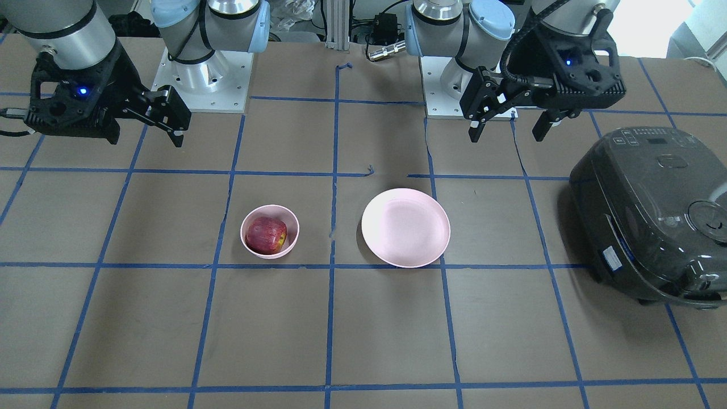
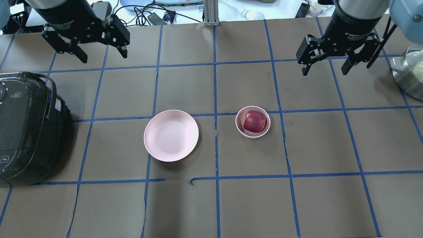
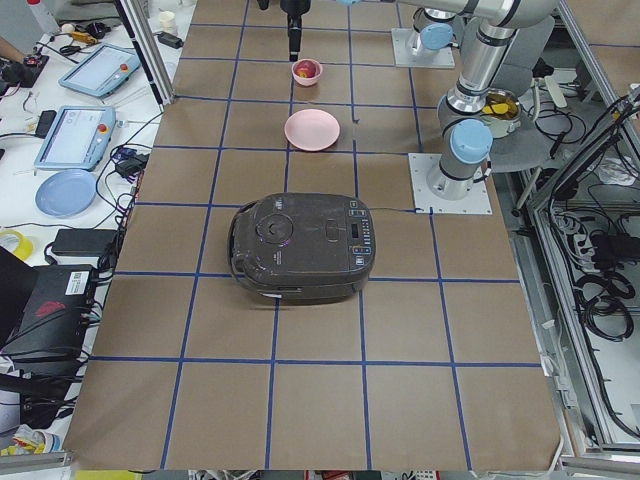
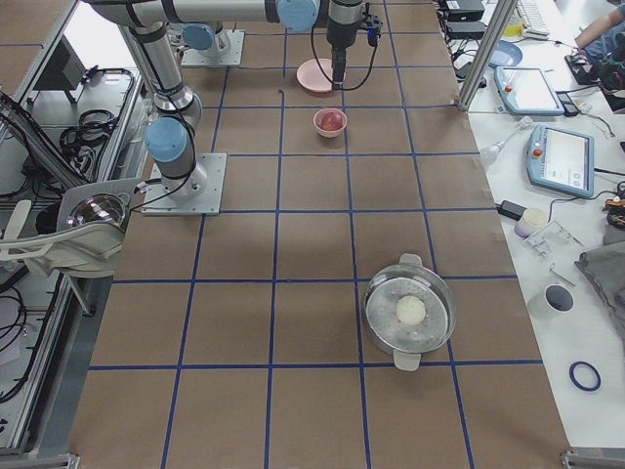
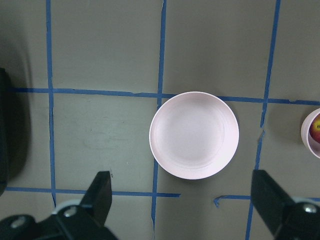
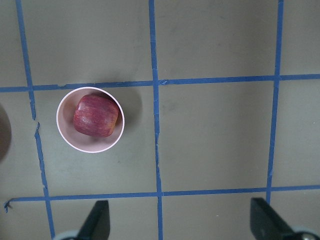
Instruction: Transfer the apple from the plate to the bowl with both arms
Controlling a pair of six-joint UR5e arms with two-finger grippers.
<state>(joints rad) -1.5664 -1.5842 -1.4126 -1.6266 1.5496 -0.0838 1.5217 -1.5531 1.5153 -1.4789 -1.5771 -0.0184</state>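
The apple (image 2: 254, 121) sits inside the bowl (image 2: 252, 136), which stands near the plate (image 2: 171, 135) on the worktop (image 2: 317, 145). The right gripper (image 2: 324, 70) hangs with fingers spread, well apart from the apple. The left gripper (image 2: 104, 57), also spread, seems equally high, nearer the plate

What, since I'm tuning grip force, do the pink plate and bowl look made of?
The plate and the bowl both look like moulded plastic or melamine with a matte finish: even pale pink colour, thin rims, only a soft diffuse sheen and no sharp glaze glints. Matte ceramic cannot be ruled out.
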